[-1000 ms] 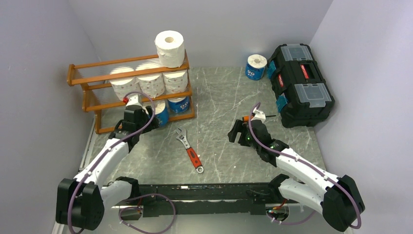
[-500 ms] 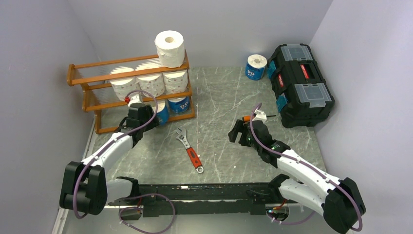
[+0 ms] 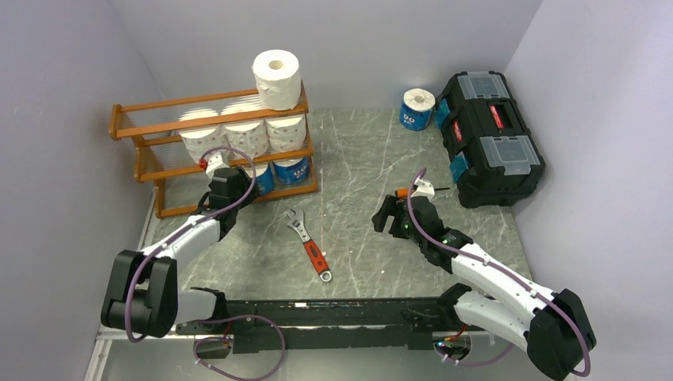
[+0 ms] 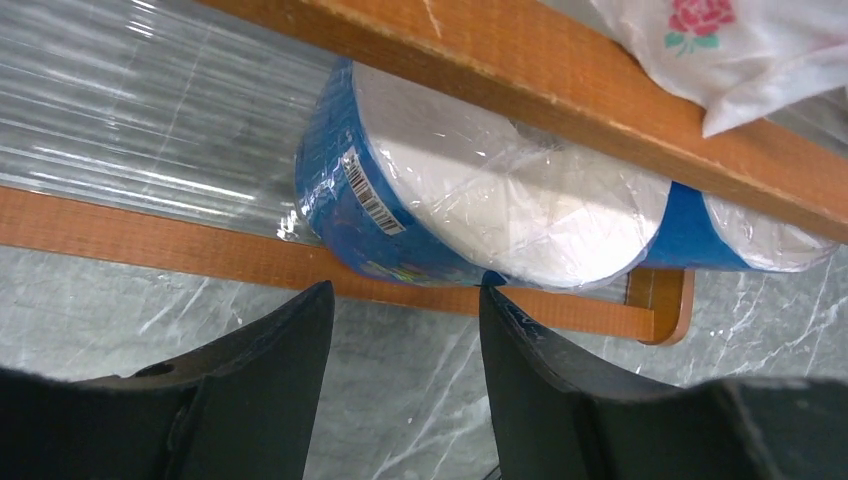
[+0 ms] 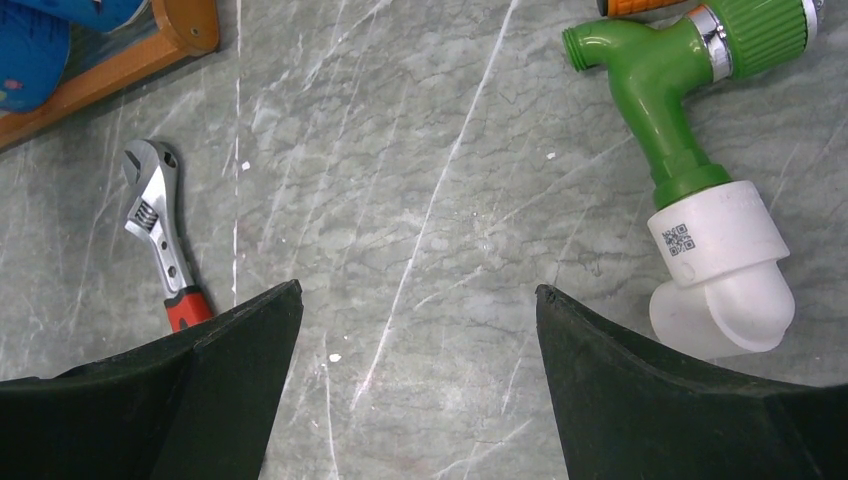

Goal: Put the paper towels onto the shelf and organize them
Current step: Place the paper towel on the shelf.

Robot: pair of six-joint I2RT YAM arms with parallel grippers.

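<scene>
My left claw point(image 4: 402, 293) is sitting with its fingers apart and nothing between them. They are narrower than a second ago, when they stood wider in front of the same spot. Just beyond the tips, a blue-wrapped roll point(image 4: 470, 200) is standing upright in the bottom tier of the shelf point(image 4: 560, 75), touching a second blue roll point(image 4: 760, 235) towards the right edge of the wrist frame. I am reading this as a grasp under way, with the arm reaching in: in the overhead view its elbow is moving up towards the shelf.

In the overhead view, three rolls point(image 3: 238, 135) are filling the middle tier and one white roll point(image 3: 277, 78) is standing on the top rail. My right claw point(image 5: 420, 300) is hanging wide apart and empty over the tabletop point(image 3: 357, 151), unchanged, with a green fitting point(image 5: 690, 110) beside it and a wrench point(image 3: 309, 242) at centre frame.

One blue roll point(image 3: 417, 109) is waiting at the upper right, beside the black toolbox point(image 3: 492, 135). I judge it the last one to fetch.
</scene>
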